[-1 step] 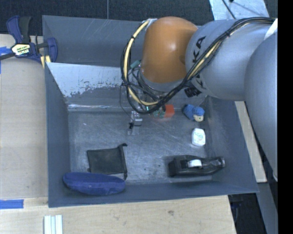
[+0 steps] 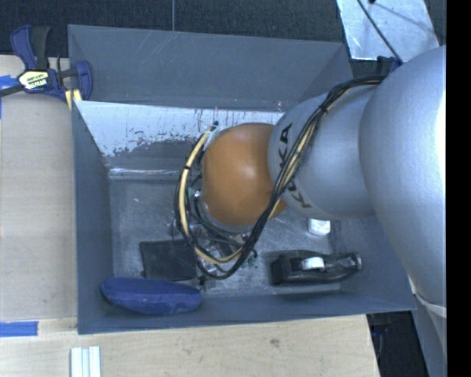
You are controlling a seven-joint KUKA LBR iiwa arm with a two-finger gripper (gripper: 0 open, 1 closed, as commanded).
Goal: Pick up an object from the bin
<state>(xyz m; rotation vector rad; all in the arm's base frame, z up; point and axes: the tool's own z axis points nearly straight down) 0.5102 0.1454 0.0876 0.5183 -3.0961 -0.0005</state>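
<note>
Grey metal bin (image 2: 90, 210): sloping walls, scuffed floor, a few loose things lying inside.

Starting at the left, in the bin's near left corner and against the near wall: a blue pouch (image 2: 151, 295), oblong, lying flat, long side along that wall. Just behind it and slightly to the right: a flat, rectangular black pad (image 2: 166, 259), resting on the floor, apart from the left wall. Near edge of it close to the blue pouch or touching it; cannot tell which.

Next, over the middle of the floor: the gripper (image 2: 208, 261), low in the bin, right at the black pad's right edge and just above the blue pouch's right end. Wrapped in black and yellow cables (image 2: 190, 187), mostly hidden beneath the round orange cover (image 2: 235, 175). Apart, together or clamped on something: cannot tell from this angle. Thing nearest under it: the black pad, on the near left part of the floor.

Further right, along the near wall: a black tape dispenser (image 2: 292, 269) with a white roll in its middle, lying lengthwise, well apart from the pad, on the gripper's other side. Behind it, close under the arm: a small white cap (image 2: 319, 227).

At the far right: the silver arm (image 2: 353, 155), reaching in over the bin's right wall, covering the far right part of the floor.
</note>
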